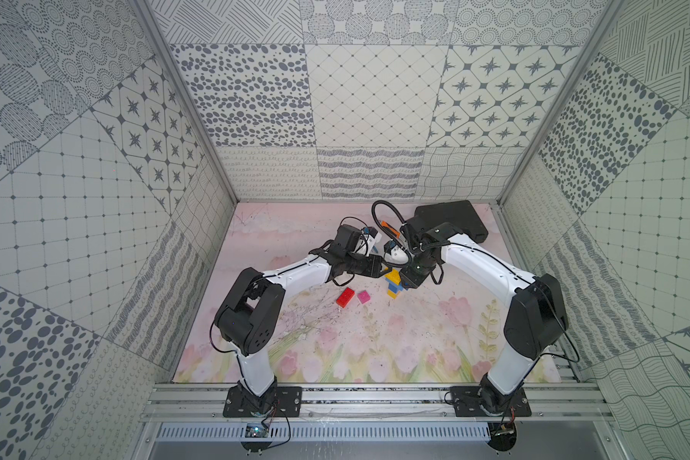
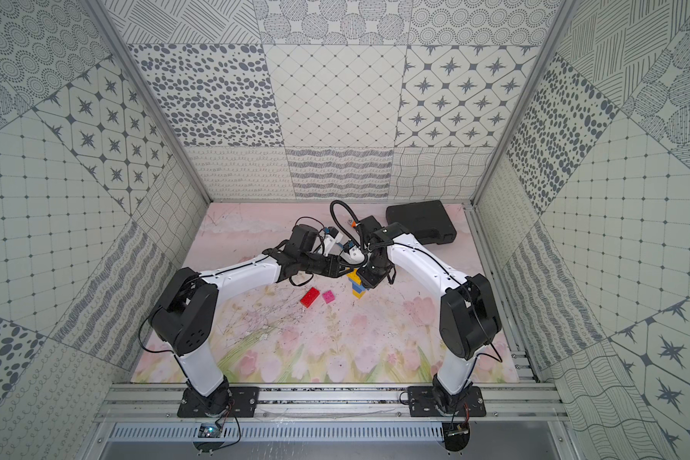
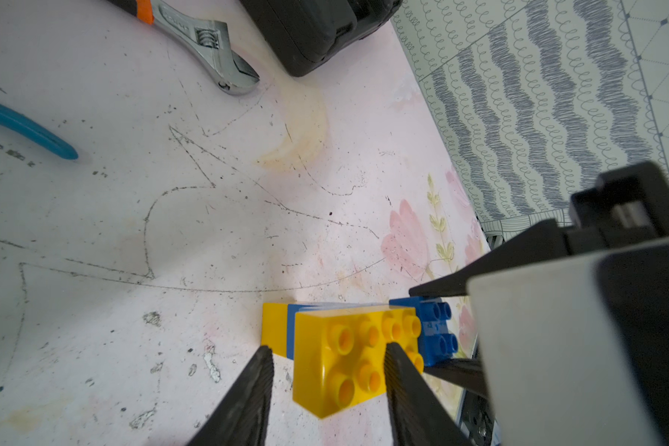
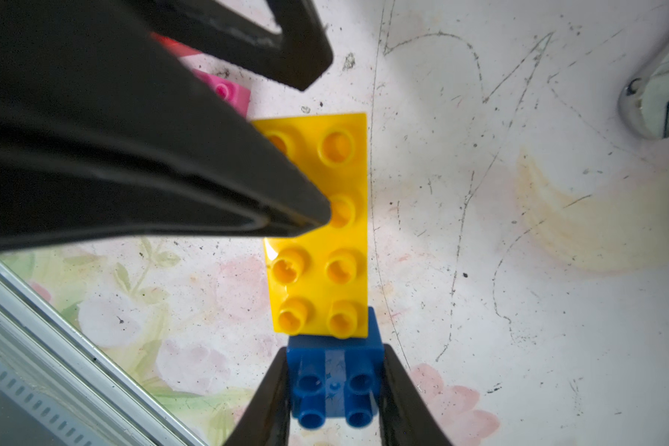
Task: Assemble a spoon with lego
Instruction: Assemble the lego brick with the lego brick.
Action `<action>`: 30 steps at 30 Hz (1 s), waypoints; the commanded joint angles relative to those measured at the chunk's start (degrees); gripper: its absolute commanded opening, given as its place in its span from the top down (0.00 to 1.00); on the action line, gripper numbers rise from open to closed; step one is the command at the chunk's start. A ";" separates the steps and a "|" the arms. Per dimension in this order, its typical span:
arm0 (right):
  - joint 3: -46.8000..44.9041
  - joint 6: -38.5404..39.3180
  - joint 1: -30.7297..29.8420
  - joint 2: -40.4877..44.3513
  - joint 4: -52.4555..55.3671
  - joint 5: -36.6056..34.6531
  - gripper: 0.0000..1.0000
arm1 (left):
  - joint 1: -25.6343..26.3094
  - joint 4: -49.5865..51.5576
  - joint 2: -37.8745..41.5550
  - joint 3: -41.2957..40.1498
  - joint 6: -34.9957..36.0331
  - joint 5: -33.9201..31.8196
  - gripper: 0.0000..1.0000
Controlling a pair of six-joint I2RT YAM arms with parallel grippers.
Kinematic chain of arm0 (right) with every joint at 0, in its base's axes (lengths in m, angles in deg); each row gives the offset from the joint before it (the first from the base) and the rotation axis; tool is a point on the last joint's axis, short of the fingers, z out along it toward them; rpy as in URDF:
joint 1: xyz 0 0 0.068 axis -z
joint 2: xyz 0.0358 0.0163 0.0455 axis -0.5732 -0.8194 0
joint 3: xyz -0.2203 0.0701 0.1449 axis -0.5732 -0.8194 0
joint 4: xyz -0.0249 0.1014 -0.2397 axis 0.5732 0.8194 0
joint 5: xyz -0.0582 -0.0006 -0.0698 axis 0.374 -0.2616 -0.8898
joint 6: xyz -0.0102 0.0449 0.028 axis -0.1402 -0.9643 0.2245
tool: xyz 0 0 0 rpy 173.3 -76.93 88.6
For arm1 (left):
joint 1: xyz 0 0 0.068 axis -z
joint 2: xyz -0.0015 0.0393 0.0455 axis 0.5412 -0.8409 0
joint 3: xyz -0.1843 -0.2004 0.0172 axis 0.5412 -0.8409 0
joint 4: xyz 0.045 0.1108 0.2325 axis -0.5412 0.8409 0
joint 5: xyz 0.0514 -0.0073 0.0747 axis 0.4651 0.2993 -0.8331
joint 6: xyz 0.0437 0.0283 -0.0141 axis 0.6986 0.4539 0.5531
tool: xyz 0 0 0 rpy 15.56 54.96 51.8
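Black fingers of your right gripper (image 4: 335, 349) were clamped on both sides of a dark blue brick (image 4: 335, 386) at one end of the part-built spoon (image 1: 394, 287). Your left gripper (image 3: 327, 347) stood spread and grasped nothing. One fingertip (image 4: 306, 208) lay on the studs of the long yellow brick (image 4: 325, 247), and its partner hung off the brick's side, apart from it.

You had the spoon up above the mat (image 1: 335, 350), between the two wrists and a little behind centre. The eight-stud yellow brick sat on top and overlapped the dark blue one. Under it showed a light blue layer and a second yellow brick. A red brick (image 1: 345, 297) and a pink brick (image 1: 363, 296) lay loose, just beside each other, near the spoon on your left arm's side.

The mat was pale pink with printed tulips, scratched, speckled and marked by a yellowish stain. Behind the spoon lay a wrench (image 3: 209, 42) and a blue pliers handle (image 3: 28, 127). A black case (image 1: 455, 219) sat at the back. Grey-and-white patterned walls (image 1: 375, 99) in a metal frame closed you in.
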State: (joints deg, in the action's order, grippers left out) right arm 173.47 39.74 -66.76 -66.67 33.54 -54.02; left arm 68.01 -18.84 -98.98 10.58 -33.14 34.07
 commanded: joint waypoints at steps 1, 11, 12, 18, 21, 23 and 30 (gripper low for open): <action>0.88 0.48 -0.13 -1.64 1.16 0.25 0.88 | 0.62 -0.33 -0.16 0.28 1.30 1.47 0.51; 0.56 0.52 -0.98 -2.69 1.32 -1.42 0.89 | 0.78 -0.34 -0.42 0.19 1.39 1.49 0.52; 0.61 0.52 -1.06 -2.78 1.04 -1.34 0.89 | 0.72 -0.31 -0.50 0.19 1.34 1.60 0.52; 0.64 0.18 -1.39 -3.44 0.67 -1.99 0.89 | 0.77 -0.31 -0.55 -0.05 1.34 1.44 0.52; -0.27 -0.25 -1.82 -3.48 -0.05 -2.66 0.89 | 0.80 -0.34 -0.59 -0.07 1.44 1.51 0.52; -0.82 -0.36 -1.98 -3.62 -0.24 -3.21 0.90 | 0.80 -0.32 -0.42 -0.22 1.52 1.51 0.52; 0.97 -0.36 -2.52 -5.10 1.64 -5.15 0.92 | 0.76 -0.40 -0.29 -0.42 1.52 1.56 0.52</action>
State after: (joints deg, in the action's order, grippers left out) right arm 174.54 39.44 -68.49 -68.33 34.35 -57.37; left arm 68.32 -18.90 -99.13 10.32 -33.12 34.55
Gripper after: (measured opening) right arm 0.352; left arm 0.479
